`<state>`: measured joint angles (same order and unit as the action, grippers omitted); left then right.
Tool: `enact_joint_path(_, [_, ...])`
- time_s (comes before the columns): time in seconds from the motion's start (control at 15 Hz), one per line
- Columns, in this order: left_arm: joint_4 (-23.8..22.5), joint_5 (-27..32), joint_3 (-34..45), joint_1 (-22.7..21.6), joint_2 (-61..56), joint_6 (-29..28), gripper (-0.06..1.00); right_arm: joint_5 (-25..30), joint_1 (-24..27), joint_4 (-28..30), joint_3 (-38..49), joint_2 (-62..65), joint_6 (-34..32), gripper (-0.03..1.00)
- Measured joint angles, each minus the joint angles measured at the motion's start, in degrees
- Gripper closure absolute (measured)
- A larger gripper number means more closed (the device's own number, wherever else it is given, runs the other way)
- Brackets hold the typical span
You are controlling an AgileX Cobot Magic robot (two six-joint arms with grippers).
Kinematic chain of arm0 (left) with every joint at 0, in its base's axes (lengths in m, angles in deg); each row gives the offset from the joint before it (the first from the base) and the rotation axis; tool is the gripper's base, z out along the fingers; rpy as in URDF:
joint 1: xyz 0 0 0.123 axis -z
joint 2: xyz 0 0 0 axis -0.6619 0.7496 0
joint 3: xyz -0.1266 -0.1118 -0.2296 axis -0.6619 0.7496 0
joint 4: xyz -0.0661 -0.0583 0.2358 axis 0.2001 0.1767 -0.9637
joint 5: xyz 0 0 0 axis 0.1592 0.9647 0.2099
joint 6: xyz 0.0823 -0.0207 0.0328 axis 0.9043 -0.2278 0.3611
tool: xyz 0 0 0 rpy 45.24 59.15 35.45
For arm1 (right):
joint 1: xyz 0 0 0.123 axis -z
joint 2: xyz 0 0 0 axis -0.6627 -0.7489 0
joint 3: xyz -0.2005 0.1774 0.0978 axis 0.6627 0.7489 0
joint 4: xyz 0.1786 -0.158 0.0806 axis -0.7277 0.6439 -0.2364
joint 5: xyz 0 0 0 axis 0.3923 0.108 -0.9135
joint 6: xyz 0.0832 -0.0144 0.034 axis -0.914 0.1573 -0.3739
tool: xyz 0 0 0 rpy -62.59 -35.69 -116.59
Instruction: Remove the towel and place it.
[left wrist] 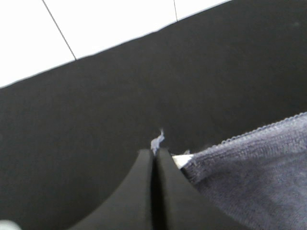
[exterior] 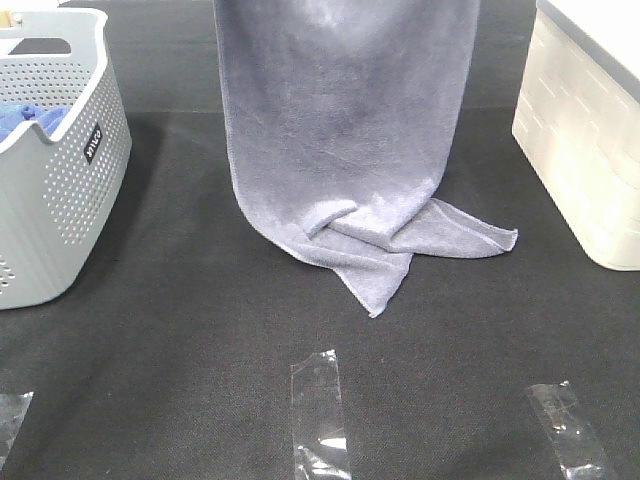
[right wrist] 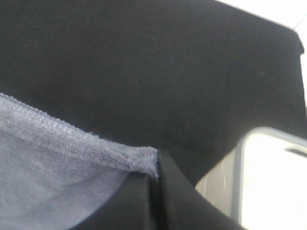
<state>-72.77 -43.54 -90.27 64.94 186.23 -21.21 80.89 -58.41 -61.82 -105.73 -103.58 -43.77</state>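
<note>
The black-covered table [exterior: 150,330] stood on a white tiled floor [left wrist: 96,24]. It carried one grey perforated basket [exterior: 60,180] at the left, one white bin [exterior: 585,150] at the right and three clear tape strips [exterior: 318,400]. One towel [exterior: 340,130] hung between basket and bin, its lower end crumpled on the table. The left jaws and right jaws, raised out of the high view, each pinched a top corner.

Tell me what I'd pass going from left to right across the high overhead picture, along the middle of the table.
Grey perforated basket → grey-purple towel, hanging down with its bottom end crumpled on the black table → white box at the right edge.
</note>
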Motion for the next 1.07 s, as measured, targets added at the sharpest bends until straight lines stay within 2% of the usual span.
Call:
enact_joint_path(0.07, [-0.11,-2.69,0.00,-0.74,0.69,-0.23,0.94,-2.23,0.00,0.46,0.00,-1.15,0.00,0.97])
enact_joint_path(0.13, [-0.52,-11.75,0.00,-3.09,3.44,-1.55,0.94,-10.03,0.00,2.69,0.00,-3.78,-0.29,0.97])
enact_joint_path(0.2, [-0.80,-14.44,0.00,-3.72,4.01,-1.66,0.94,-13.41,0.00,3.61,0.00,-4.41,-0.46,0.97])
enact_joint_path(0.27, [-1.55,-20.91,0.00,-5.10,4.58,-1.89,0.94,-19.94,0.00,5.39,0.11,-5.10,-1.43,0.97])
enact_joint_path(0.4, [-3.27,-39.25,0.00,-8.59,4.64,-2.35,0.94,-35.47,0.00,9.45,0.11,-5.39,-1.95,0.97])
enact_joint_path(0.47, [-3.84,-48.01,0.00,-10.08,4.58,-2.52,0.94,-40.97,0.06,11.57,-0.63,-5.39,-1.95,0.97])
enact_joint_path(0.53, [-4.64,-55.06,-0.52,-11.23,4.58,-2.52,0.94,-45.09,0.17,13.12,-2.12,-5.39,-1.95,0.97])
enact_joint_path(0.67, [-6.25,-61.48,-5.16,-11.75,4.53,-0.29,0.94,-50.19,1.03,14.44,-6.76,-5.16,-2.01,0.97])
enact_joint_path(0.8, [-7.16,-60.68,-5.90,-11.46,4.47,0.06,0.94,-49.22,1.72,14.44,-7.28,-4.93,-2.01,0.97])
enact_joint_path(0.87, [-7.73,-59.42,-5.90,-11.12,4.81,0.06,0.94,-46.47,1.89,14.44,-7.33,-4.93,-2.01,0.97])
enact_joint_path(0.93, [-7.96,-57.35,-5.90,-10.77,5.39,0.06,0.94,-42.57,1.95,14.38,-7.33,-4.93,-2.01,0.97])
enact_joint_path(1.07, [-7.85,-49.10,-5.90,-9.17,6.13,-0.80,0.94,-32.77,1.83,12.83,-7.33,-4.93,-2.01,0.97])
